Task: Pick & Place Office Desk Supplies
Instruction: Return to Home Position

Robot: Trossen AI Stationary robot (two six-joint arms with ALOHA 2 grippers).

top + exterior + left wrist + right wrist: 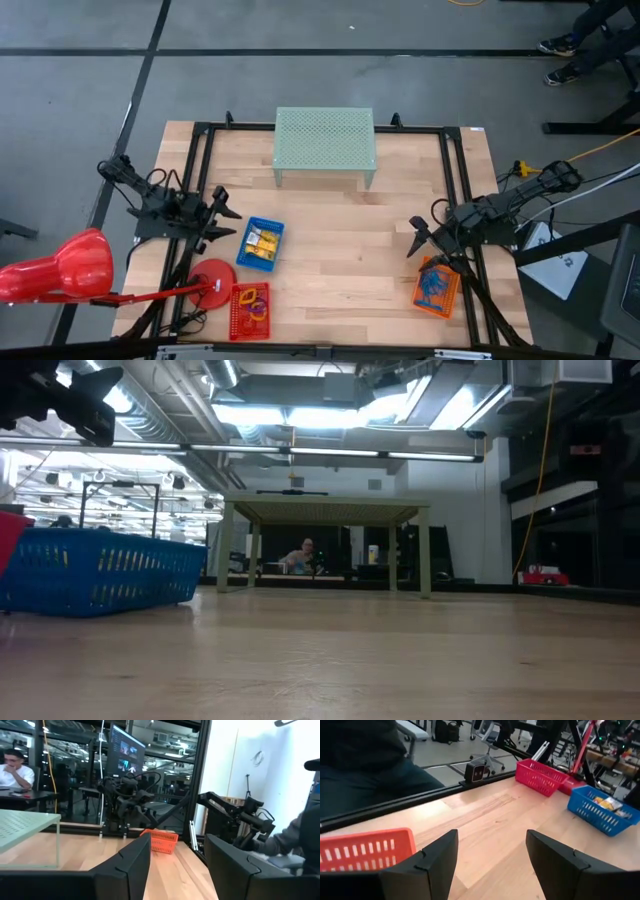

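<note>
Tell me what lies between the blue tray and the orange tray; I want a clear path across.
Nothing: only bare wooden tabletop separates the blue tray and the orange tray, as the high view shows.

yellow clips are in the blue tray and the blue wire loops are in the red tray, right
Not quite: the blue wire loops lie in the orange tray, not the red one, as the high view shows. The yellow clips are in the blue tray, as you said.
</note>
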